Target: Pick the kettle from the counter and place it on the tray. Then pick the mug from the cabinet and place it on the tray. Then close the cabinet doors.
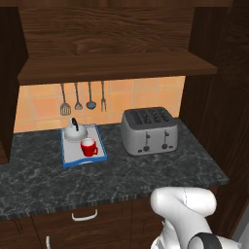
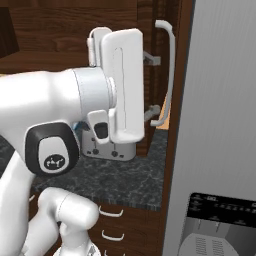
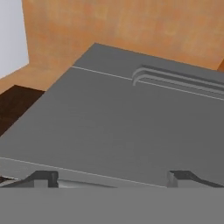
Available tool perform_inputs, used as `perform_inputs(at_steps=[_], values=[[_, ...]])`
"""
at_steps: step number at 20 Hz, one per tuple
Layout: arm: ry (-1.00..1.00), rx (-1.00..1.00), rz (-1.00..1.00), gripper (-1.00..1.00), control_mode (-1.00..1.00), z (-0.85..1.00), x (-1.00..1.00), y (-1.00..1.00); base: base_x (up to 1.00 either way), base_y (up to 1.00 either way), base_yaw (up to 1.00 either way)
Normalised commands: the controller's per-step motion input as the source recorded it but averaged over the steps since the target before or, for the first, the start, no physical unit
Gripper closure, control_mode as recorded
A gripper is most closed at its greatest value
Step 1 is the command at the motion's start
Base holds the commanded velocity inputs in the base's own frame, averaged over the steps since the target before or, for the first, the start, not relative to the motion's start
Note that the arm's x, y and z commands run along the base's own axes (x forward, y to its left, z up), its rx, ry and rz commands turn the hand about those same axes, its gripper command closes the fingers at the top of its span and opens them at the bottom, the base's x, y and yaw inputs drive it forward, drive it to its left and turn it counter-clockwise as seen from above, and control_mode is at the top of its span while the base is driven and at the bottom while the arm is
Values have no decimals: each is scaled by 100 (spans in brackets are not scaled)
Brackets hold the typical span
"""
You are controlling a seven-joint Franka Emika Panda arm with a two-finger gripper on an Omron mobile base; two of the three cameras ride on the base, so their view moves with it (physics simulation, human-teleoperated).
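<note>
Small squat white-silver kettle with thin black handle: seated at the far end of the flat light-grey, blue-rimmed tray, centre-left of the left base view. Small bright red cylindrical mug: on the same tray, just in front of the kettle, near but apparently not touching. Both loaded; judged placement steps complete.

Tray: flat on the dark marbled stone table, left of the boxy silver four-slot toaster, well apart from it, leaving clear access from above.

Large dark brown wood-grain cabinet shelf: bare across the upper part of the left base view. Tall dark brown wood-grain cabinet door with curved silver bar handle: swung outward, upper centre of the right base view, handle facing away from the arm. Remaining step judged: closing the doors.

Two-finger jaws: tips visible at the lower edge of the hand view, set wide apart, nothing between them. Raised near the open door, probably positioned for pushing on the panel. Facing a broad grey panel with long bar handle; probably the tall grey appliance at the right of the right base view.
</note>
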Motion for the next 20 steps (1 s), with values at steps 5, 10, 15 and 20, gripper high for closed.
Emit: perform_inputs(at_steps=[5, 10, 15, 20], values=[[4, 0, 0, -100, -100, -26, 39, -5, 0, 0, 0], [4, 0, 0, -100, -100, -17, 44, 0, 0, 0, 0], [4, 1, 9, -100, -100, -13, 47, 17, 0, 0, 0], [6, 0, 15, -100, -100, -14, 45, 33, 0, 0, 0]])
